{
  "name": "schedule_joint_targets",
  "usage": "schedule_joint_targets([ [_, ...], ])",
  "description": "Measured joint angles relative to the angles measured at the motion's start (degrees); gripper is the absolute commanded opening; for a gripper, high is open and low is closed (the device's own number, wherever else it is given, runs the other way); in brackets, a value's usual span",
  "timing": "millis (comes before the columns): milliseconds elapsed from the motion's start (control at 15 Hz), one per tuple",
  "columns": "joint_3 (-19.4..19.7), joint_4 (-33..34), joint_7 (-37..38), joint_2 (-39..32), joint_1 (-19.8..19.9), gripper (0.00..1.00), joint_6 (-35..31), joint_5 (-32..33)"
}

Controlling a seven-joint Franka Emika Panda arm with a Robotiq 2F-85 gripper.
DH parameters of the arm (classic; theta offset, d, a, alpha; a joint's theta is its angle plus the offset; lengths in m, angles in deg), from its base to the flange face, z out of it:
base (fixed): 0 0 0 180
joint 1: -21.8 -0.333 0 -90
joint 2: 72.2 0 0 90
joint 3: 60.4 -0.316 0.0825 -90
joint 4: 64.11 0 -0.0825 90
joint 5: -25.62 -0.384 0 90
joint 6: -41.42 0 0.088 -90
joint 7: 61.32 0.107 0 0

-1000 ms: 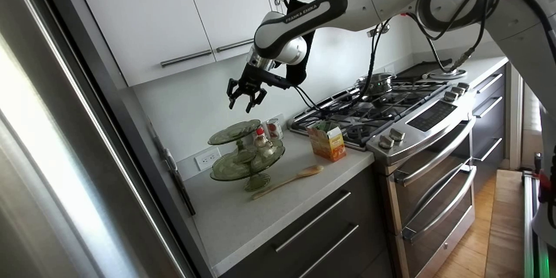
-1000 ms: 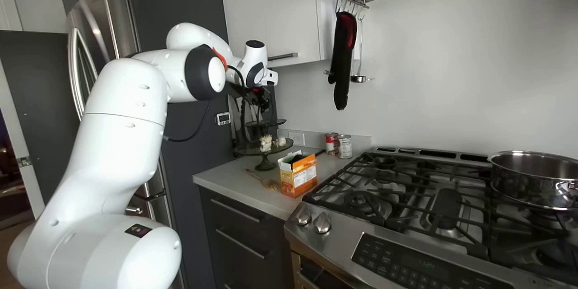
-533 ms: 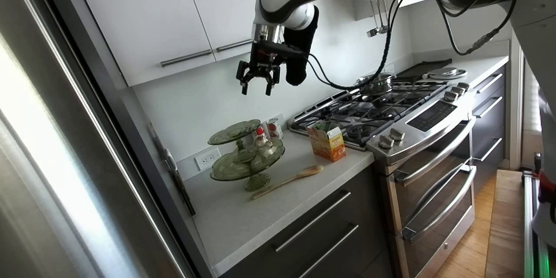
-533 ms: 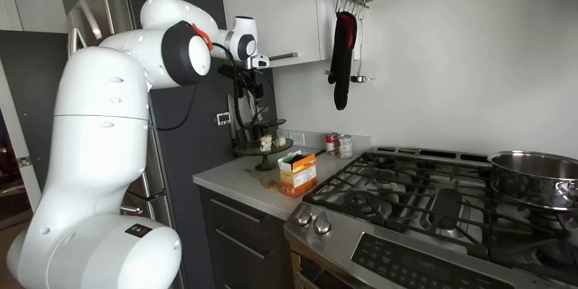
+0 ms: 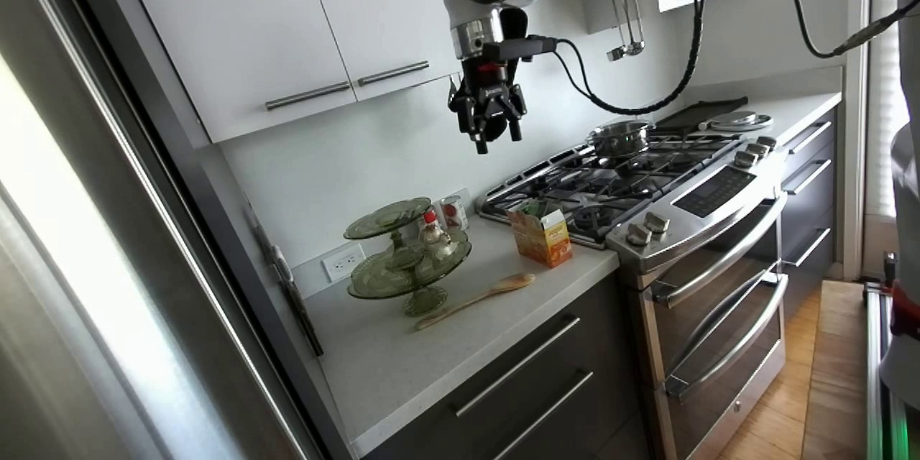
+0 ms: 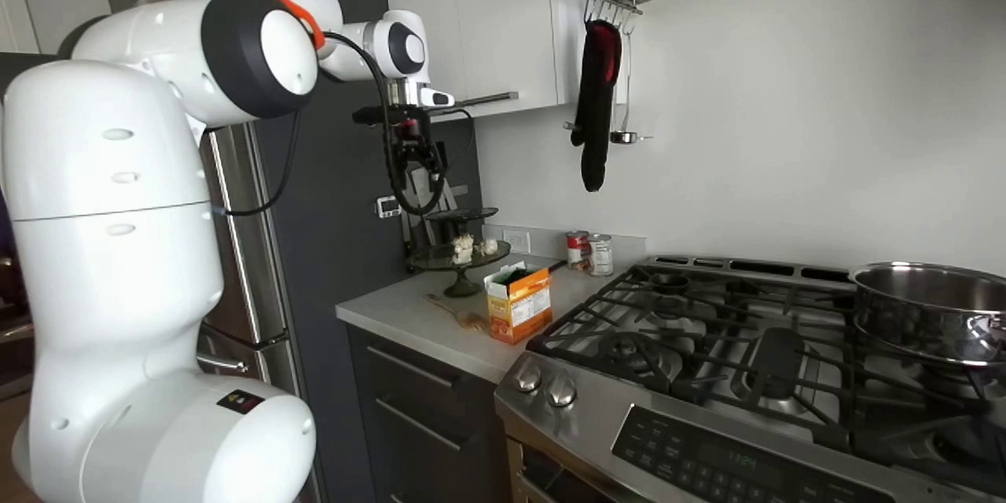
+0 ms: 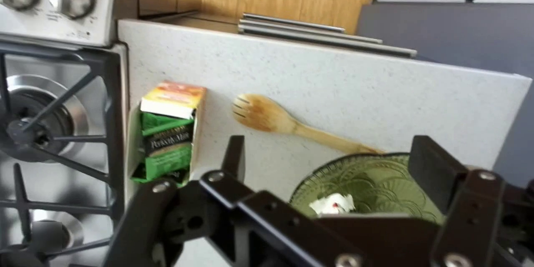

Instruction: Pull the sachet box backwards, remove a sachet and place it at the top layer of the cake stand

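Observation:
The orange-and-tan sachet box (image 5: pixel 543 238) stands upright with its top open on the counter beside the stove, also in an exterior view (image 6: pixel 520 308). In the wrist view the box (image 7: pixel 173 96) holds green and black sachets (image 7: pixel 169 144). The olive-green cake stand (image 5: pixel 381 277) has a smaller upper plate (image 5: pixel 384 220) above a wider lower one; it also shows in the wrist view (image 7: pixel 375 185), partly hidden by my fingers. My gripper (image 5: pixel 499 144) is open, empty and pointing down, high above the counter between stand and box. Its fingers (image 7: pixel 328 154) are wide apart in the wrist view.
A wooden spoon (image 5: pixel 496 290) lies in front of the stand. White lumpy items (image 6: pixel 464 250) sit on the lower plate. Cans (image 6: pixel 600 255) stand by the wall. The gas stove (image 6: pixel 707 346) adjoins the box, with a steel pot (image 6: pixel 931 322). Wall cabinets (image 5: pixel 287 29) hang near the arm.
My gripper has moved from above the cake stand towards the stove and box side, rising a little and turning to point down. The box, stand and spoon have not moved.

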Motion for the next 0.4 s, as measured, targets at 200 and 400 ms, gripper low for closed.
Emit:
schedule_joint_targets([
  [200,0.1,-8.1,-0.7,3.0,0.6,1.0,0.9,0.9],
  [400,0.4,-17.0,-3.3,5.3,1.6,1.0,-3.7,0.9],
])
